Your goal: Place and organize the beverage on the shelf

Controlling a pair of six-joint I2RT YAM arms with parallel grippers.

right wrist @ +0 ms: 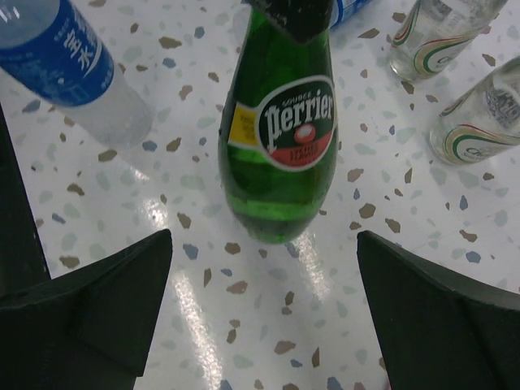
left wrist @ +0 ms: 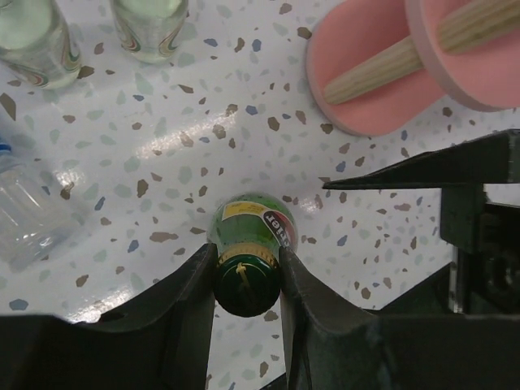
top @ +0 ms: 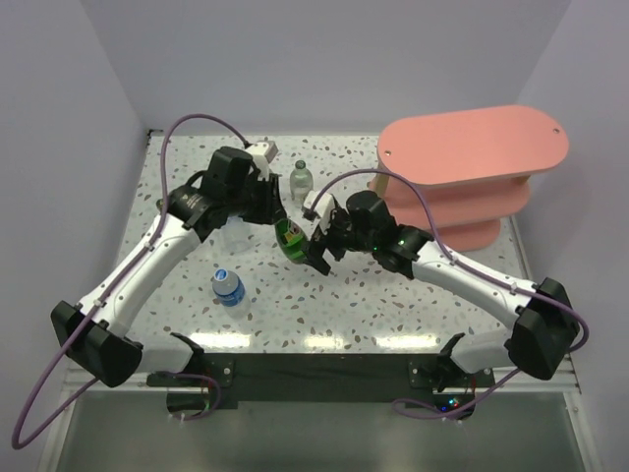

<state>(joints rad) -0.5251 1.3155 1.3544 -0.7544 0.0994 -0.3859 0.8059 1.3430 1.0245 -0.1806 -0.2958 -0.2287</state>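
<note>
Dark green glass, pear-shaped and glossy: the green bottle (right wrist: 280, 138) is clamped at its neck in my left claw (left wrist: 248, 262), one finger on each side just below the cap. It hangs or stands over the middle of the speckled table (top: 344, 305); I cannot tell whether its base touches. Its oval label reads "Perrier" in white on green, with a red band beneath and a small yellow patch to one side. The smaller print is too fine to read.

My right claw (right wrist: 264, 237) is spread wide just beside the bottle, gripping nothing.

Around it are a plastic bottle with a blue label (right wrist: 69, 57), its white characters unreadable to me, and two clear bottles (right wrist: 435, 36) with green and red stripes. The pink shelf (top: 472, 143), on pale wooden posts (left wrist: 382, 73), stands to the right, apart from the bottle.
</note>
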